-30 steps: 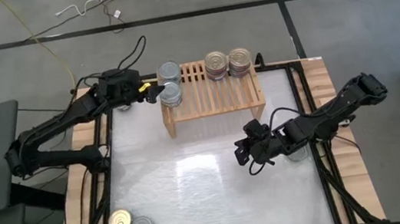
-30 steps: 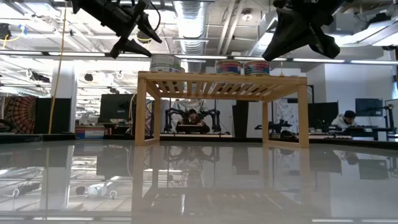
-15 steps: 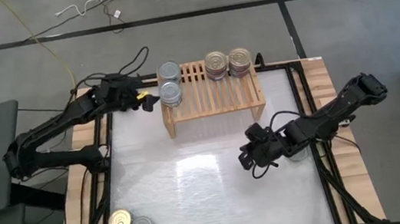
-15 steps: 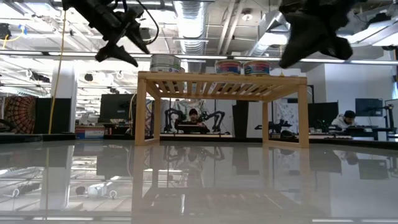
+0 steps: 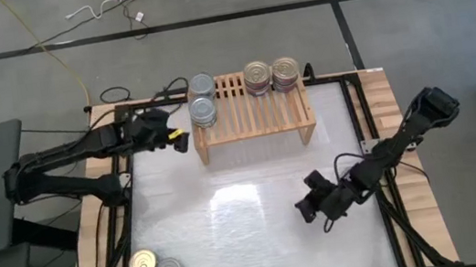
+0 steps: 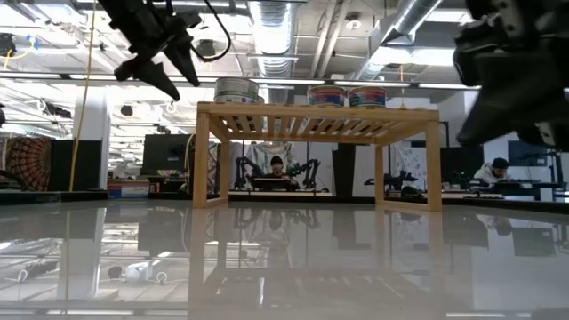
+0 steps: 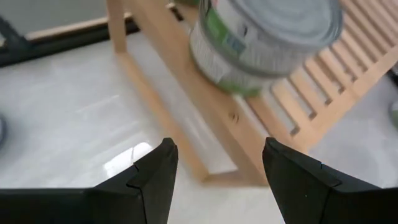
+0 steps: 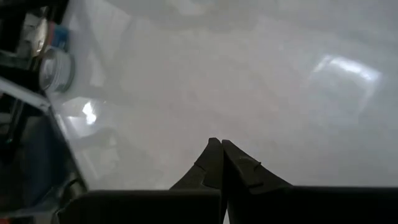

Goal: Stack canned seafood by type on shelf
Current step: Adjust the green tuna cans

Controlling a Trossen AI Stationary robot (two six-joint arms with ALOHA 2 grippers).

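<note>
round flat shiny tins [image 5: 203, 111] sit in small stacks on the pale slatted wood shelf [image 5: 255, 120]. left gripper [image 5: 186, 143] open, empty. right gripper [image 5: 305, 212] closed, empty.

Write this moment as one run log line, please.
left tool: open, empty, beside shelf | right tool: shut, empty, over table

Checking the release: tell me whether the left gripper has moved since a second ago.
Yes. In the high view the left gripper has backed away from the shelf, leaving the silver tin on its left end.
</note>
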